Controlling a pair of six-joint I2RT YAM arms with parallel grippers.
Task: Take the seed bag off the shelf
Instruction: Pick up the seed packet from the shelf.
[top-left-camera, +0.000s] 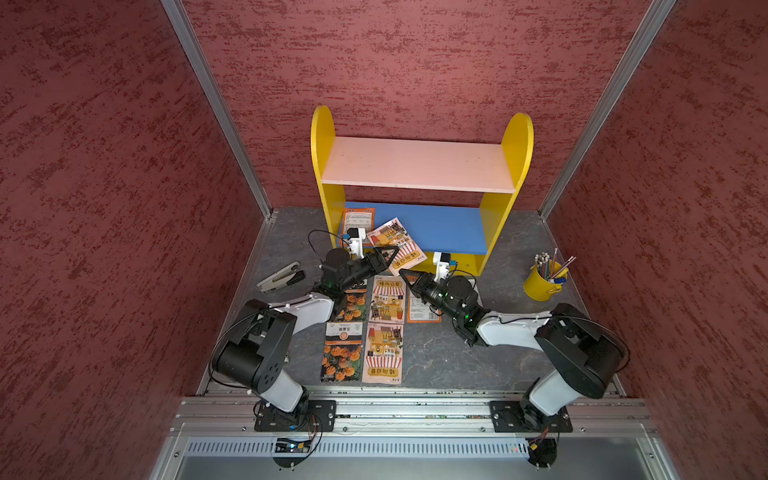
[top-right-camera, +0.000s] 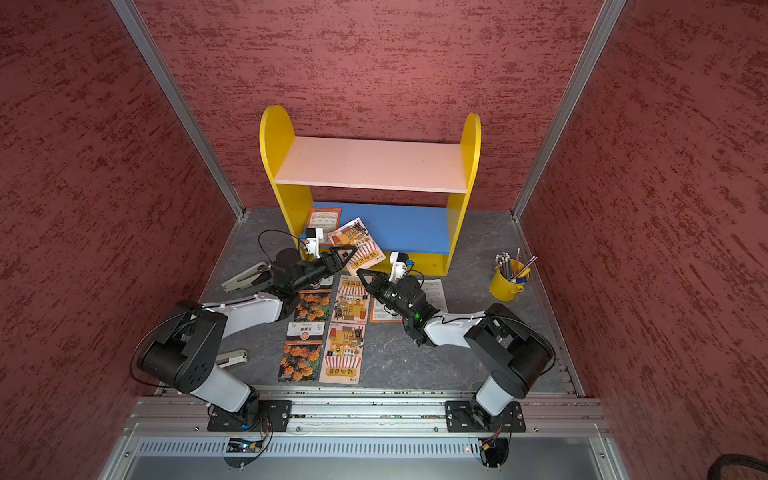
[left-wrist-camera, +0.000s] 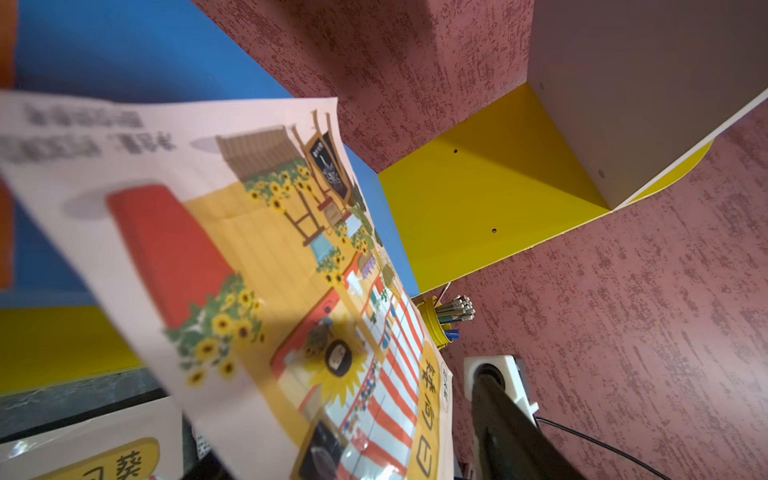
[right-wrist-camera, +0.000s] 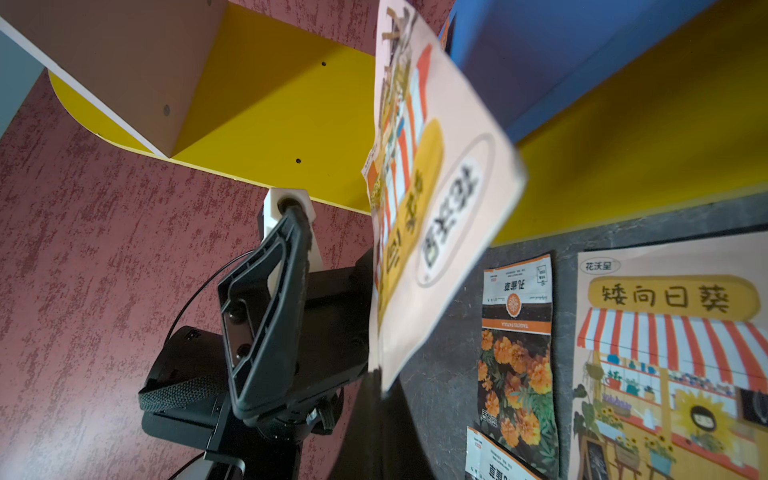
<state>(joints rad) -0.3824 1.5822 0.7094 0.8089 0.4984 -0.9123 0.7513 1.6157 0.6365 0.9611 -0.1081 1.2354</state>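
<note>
One pale sunflower-print paper seed bag (top-left-camera: 395, 237) overhangs the blue board (top-left-camera: 449, 228) of the yellow wooden shelf (top-left-camera: 493, 218), slanting near-right. The left gripper (top-left-camera: 394, 251) brackets its near-left edge, grip unclear. The right gripper (top-left-camera: 403, 273) is clenched on the bag's near corner.

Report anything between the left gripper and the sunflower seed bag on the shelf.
Nothing visible: the seed bag overhangs the blue board, its near edge right at the left gripper. The right gripper holds the bag close beside, not between them.

- The shelf (top-left-camera: 417, 164) was smooth, matt painted wood.
- The seed bag (top-left-camera: 398, 243) was glossy printed paper.
- The tabletop (top-left-camera: 457, 357) looked like dark, matt stone.
</note>
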